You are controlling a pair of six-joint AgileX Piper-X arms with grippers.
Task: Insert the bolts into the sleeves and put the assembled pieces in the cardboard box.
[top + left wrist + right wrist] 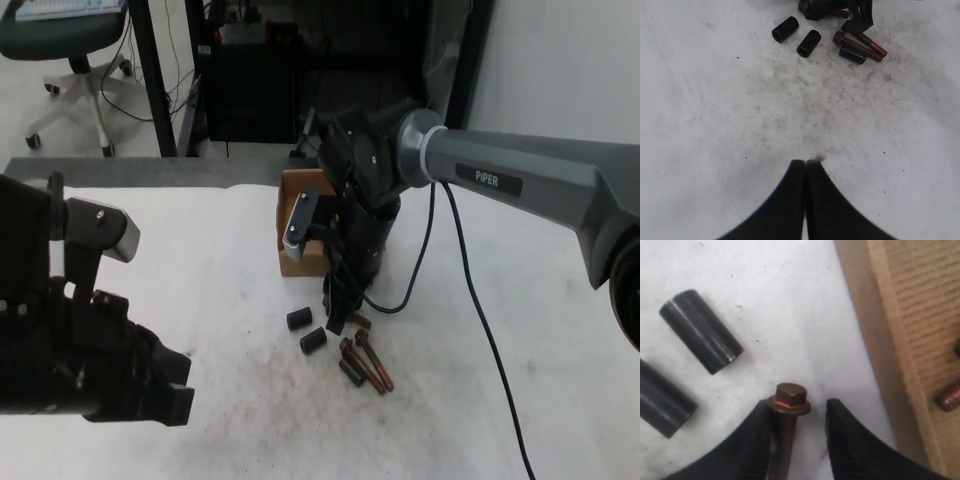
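Closest of all, two black fingers (755,440) of the right gripper (799,405), spread apart, one on each side of a rusty bolt (790,399). Leans on one finger, with a gap to the other, so not pinched. Six-sided head just past the fingertips, down on the white table (790,300). Right beside the bolt, two black sleeves (702,330), lying flat, close together but not touching. On the bolt's other side, the brown wall of the cardboard box (875,340), near the fingers. Inside the box, the screw end of another bolt (950,396).

Seen from the high view, the right arm (540,180) bent down in front of the box, with its fingers low at the little pile of parts. Next to the two sleeves, a third sleeve (351,372), right against two more bolts (361,363) lying side by side. In front of the arm, a black cable (480,310) across the table.

Farther off, the left gripper (805,162), fingers pressed tight together with nothing between them. Hangs over the table, well apart from the pile. Brown specks (860,85) on the table between this gripper and the parts.
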